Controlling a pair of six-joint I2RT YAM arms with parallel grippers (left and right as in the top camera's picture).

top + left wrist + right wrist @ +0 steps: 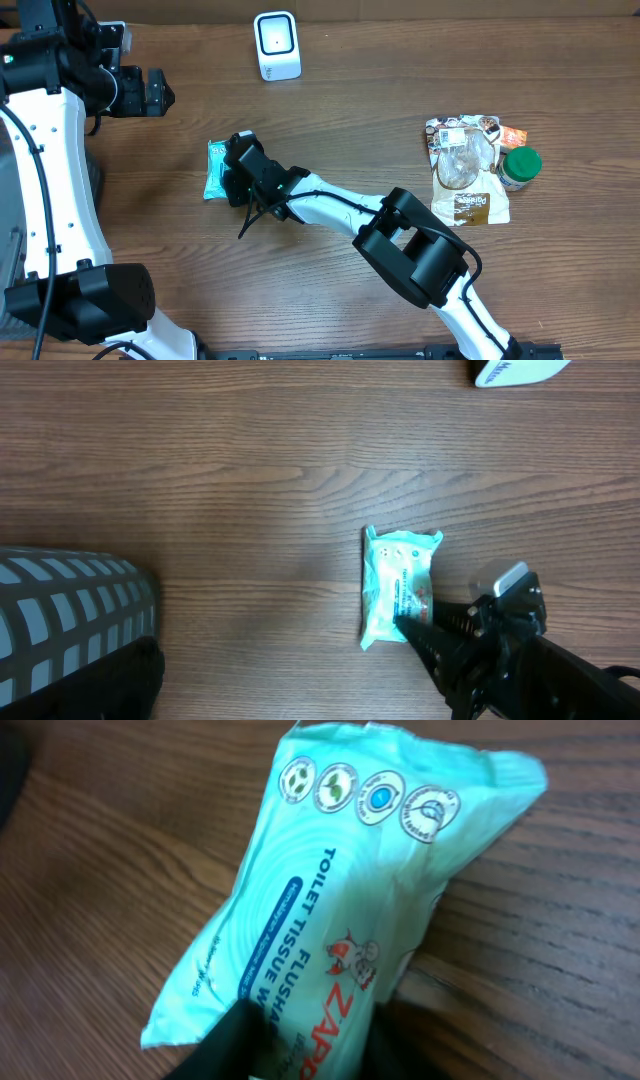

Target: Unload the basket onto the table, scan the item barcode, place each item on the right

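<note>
Tissue pack mid-table, scanner behind it, pouches and jar well to the right

- My left arm rises along the left side, elbow bent.
- My left gripper hangs at the far left, jaws spread wide, holding nothing.
- My right arm stretches low and leftward, forearm nearly flat.
- My right gripper points down-left, its fingers pinched against both sides of the teal pack.

A green-lidded jar stood just beside a pile of snack pouches, a clear bag atop them, at the right of the wooden table
</note>
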